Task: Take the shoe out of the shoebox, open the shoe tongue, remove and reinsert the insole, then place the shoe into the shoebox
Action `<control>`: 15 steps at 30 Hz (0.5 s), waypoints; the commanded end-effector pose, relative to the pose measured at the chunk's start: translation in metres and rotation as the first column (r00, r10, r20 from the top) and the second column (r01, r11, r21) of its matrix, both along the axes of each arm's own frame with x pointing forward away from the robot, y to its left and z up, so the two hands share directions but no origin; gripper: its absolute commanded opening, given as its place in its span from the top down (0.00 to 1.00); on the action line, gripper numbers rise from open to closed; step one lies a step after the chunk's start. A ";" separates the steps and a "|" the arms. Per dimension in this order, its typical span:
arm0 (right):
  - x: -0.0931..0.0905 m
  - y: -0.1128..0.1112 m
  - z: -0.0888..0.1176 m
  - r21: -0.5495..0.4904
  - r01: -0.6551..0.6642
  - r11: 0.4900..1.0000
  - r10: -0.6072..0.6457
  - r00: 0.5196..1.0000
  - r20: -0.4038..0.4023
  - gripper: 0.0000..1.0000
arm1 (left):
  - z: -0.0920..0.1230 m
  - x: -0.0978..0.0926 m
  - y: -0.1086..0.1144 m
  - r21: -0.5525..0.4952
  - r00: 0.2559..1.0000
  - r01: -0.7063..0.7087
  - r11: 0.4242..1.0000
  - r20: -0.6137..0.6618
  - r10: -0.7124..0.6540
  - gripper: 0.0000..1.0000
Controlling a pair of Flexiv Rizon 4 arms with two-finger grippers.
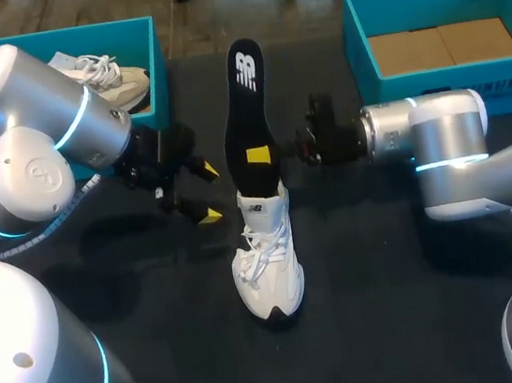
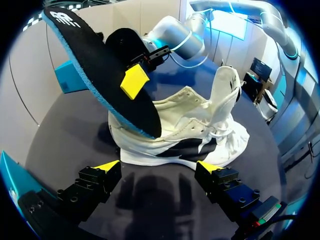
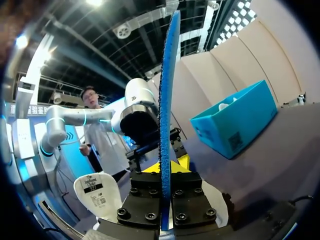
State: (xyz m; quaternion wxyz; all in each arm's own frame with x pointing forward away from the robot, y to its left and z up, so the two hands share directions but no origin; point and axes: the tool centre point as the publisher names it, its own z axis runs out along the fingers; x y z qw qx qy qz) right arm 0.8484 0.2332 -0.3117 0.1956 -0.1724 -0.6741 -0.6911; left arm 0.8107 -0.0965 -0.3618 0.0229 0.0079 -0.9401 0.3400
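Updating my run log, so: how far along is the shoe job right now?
Done: the shoe stands out on the table, tongue pulled open. In hand: the right gripper clamps the insole, its lower end in the shoe's opening; pulling out or refitting, I cannot tell. The left gripper hangs open beside. Left: seat the insole, box the shoe.

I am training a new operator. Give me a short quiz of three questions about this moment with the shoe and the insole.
1. True or false: the left gripper is shut on the white shoe.
2. Which gripper grips the black insole? A: left gripper. B: right gripper. C: neither.
3. Fill in: the second shoe lies in the teal shoebox on the robot's ___ side.
Key: 1 false, its fingers stand open beside the shoe; 2 B; 3 left.
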 end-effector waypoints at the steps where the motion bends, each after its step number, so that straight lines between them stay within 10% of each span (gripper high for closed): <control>1: -0.007 0.004 -0.007 -0.001 0.009 1.000 -0.009 1.000 -0.011 1.00 | -0.001 -0.001 0.002 0.007 1.000 -0.001 1.000 0.000 0.001 0.00; 15: -0.025 0.005 -0.024 -0.005 0.025 1.000 -0.025 0.994 -0.102 1.00 | -0.004 -0.004 0.002 0.009 1.000 0.006 1.000 -0.004 -0.006 0.00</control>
